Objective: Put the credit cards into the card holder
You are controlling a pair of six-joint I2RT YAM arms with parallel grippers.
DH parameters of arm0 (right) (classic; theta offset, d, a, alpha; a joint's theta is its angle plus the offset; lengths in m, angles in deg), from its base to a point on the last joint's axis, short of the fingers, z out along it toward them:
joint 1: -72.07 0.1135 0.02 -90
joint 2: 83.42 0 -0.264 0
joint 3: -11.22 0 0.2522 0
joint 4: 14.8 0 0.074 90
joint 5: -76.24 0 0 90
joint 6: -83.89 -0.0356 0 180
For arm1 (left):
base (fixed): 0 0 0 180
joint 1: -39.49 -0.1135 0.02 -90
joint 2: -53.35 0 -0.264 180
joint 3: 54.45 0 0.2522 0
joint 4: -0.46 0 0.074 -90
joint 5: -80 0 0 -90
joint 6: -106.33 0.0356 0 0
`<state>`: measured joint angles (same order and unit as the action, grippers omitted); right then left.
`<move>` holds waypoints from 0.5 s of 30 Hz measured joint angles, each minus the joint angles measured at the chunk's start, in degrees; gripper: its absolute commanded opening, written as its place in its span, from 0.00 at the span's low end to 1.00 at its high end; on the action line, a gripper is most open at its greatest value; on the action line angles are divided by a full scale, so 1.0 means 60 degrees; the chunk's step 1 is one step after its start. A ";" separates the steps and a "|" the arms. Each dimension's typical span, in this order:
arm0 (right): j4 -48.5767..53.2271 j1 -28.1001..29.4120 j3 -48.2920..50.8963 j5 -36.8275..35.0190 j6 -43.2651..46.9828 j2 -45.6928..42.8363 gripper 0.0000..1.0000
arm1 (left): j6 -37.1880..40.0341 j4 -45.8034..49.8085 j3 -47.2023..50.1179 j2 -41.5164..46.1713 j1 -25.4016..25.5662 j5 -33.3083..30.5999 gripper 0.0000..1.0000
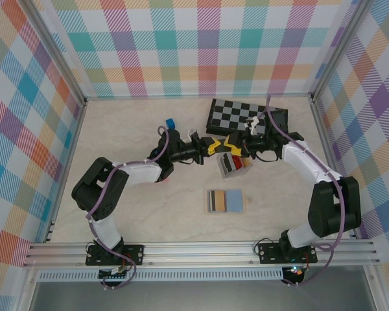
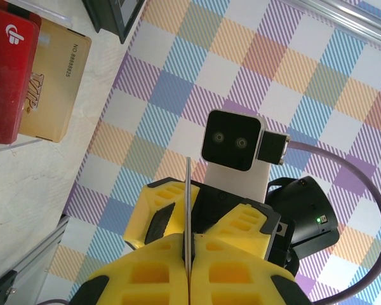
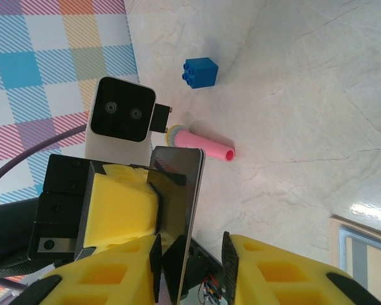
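Jaws on the left gripper are pressed right together, and a dark card is pinched between the yellow pads, seen edge-on as a thin upright line. Across from it, the right gripper is seen with its jaws parted to a narrow gap. The dark card's glossy face is shown standing in that gap, close against one finger, though contact cannot be told.

From above, both grippers are brought nose to nose over the middle of the tabletop, with the card raised between them. Just nearer than that meeting point, a small clear case is found on the tabletop, with a red card and a gold card stacked in it. Closer to the arm bases, the card holder is laid open and flat, dark and blue-grey panels turned up, well apart from the held card.

A blue block and a pink tube are spotted on the left arm's side, and a chequered board is set at the far end.
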<state>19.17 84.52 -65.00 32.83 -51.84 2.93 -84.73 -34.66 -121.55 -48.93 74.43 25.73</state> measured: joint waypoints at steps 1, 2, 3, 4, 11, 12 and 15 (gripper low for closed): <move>-0.0018 0.0000 0.0000 0.0051 0.0004 0.0040 0.31 | 0.0087 -0.0004 0.0011 0.0000 0.0000 0.0000 0.03; -0.0036 0.0000 0.0000 0.0124 0.0004 0.0087 0.28 | 0.0200 -0.0058 0.0033 0.0000 0.0000 0.0004 0.04; -0.0076 0.0000 0.0000 0.0197 0.0007 0.0127 0.25 | 0.0280 -0.0102 0.0058 0.0000 0.0000 0.0004 0.04; -0.0098 0.0000 0.0000 0.0222 0.0000 0.0149 0.23 | 0.0361 -0.0138 0.0087 0.0000 0.0000 0.0004 0.05; -0.0113 0.0004 0.0000 0.0237 0.0219 0.0157 0.15 | 0.0667 -0.0703 0.0237 -0.0182 0.0000 0.0062 0.13; -0.0091 0.0004 0.0000 0.0171 0.0270 0.0157 0.15 | 0.0670 -0.0838 0.0251 -0.0226 0.0000 0.0076 0.14; 0.0011 0.0004 0.0000 0.0011 0.0390 0.0157 0.16 | 0.0670 -0.1173 0.0295 -0.0368 0.0000 0.0087 0.14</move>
<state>19.24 84.54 -65.00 32.89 -49.51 3.87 -80.71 -41.70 -119.78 -51.14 74.43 26.25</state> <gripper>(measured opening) 0.157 0.144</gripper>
